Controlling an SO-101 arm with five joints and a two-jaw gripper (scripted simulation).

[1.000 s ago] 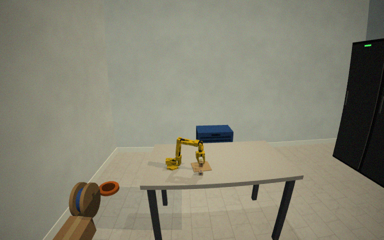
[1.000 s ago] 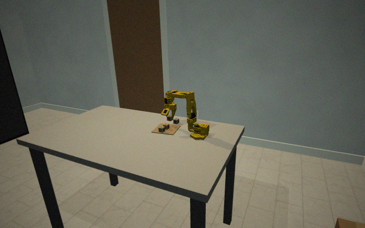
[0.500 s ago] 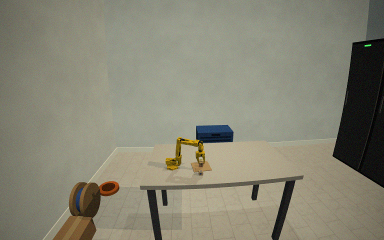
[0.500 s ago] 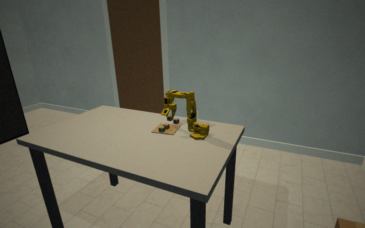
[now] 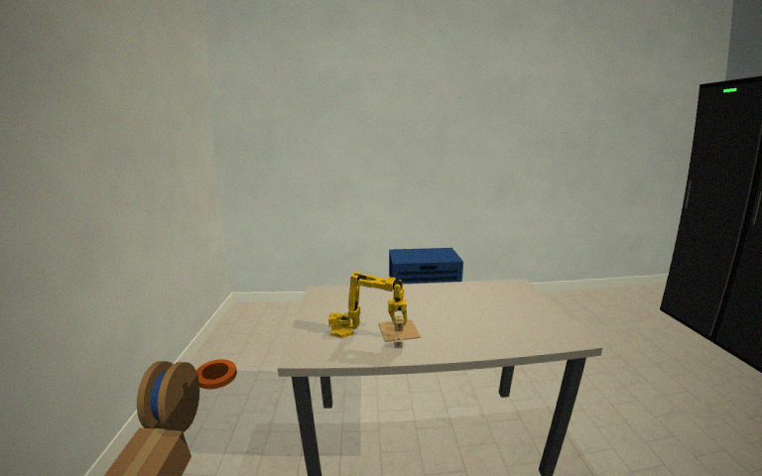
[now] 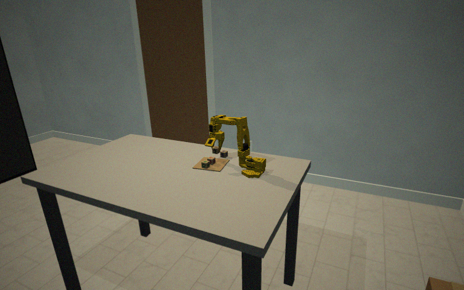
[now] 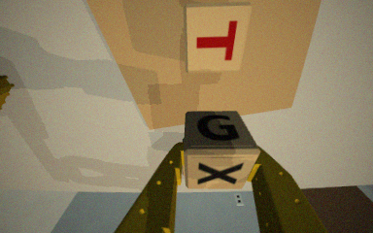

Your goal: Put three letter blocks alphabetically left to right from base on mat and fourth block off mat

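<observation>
My gripper (image 7: 219,171) is shut on a block (image 7: 220,146) that shows a black G on a dark face and a black X on a tan face. I hold it a little above the table, at the near edge of the tan mat. A tan block with a red T (image 7: 218,38) lies flat on the mat beyond it. In the exterior view the gripper (image 6: 214,146) holds the block (image 6: 215,149) above the mat (image 6: 211,165), where the red-letter block (image 6: 211,159) and a green-letter block (image 6: 205,164) lie. A fourth block (image 6: 223,153) lies on the table just off the mat.
The arm's yellow base (image 6: 253,167) stands on the table beside the mat. In the top view the off-mat block (image 5: 398,343) lies just in front of the mat (image 5: 399,332). The table edges are far from the blocks.
</observation>
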